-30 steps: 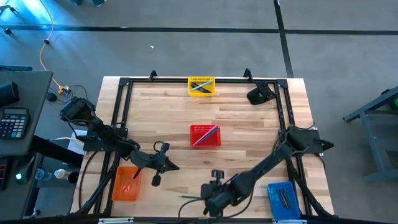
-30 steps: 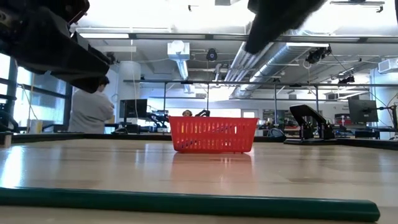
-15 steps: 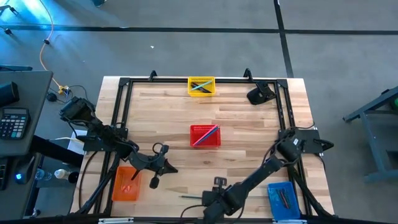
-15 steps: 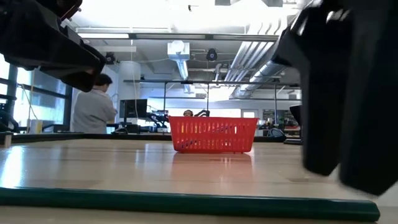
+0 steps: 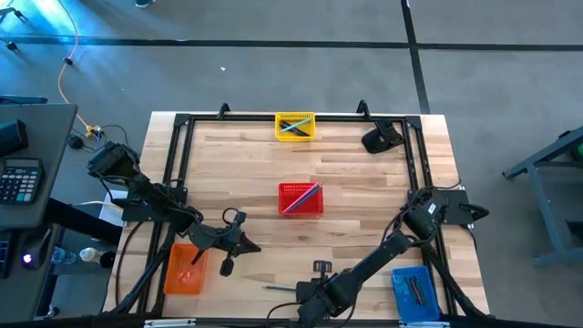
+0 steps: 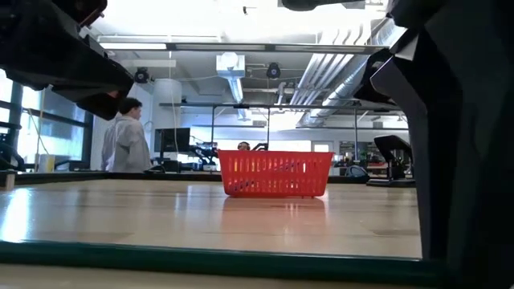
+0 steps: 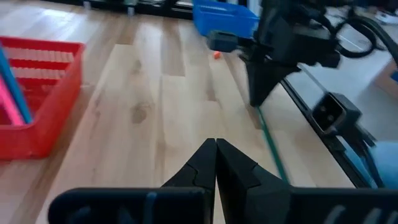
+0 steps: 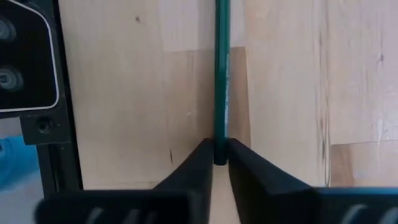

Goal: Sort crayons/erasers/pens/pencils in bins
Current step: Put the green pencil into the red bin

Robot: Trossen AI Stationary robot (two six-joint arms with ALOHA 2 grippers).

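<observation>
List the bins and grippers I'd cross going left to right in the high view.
Orange plastic bin → left gripper → red mesh bin → blue plastic bin. The yellow bin and right gripper overlap the red bin's span, so I left them out.

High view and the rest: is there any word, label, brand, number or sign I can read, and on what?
None can be read.
Calculator beside the table: key markings too small to read.
Green pencil in the right gripper: no print shows.
Red bin: no label shows.

Right pincer [image 8: 216,163] low at table's near edge, fingers pinched; left pincer [image 7: 216,149] closed.
</observation>
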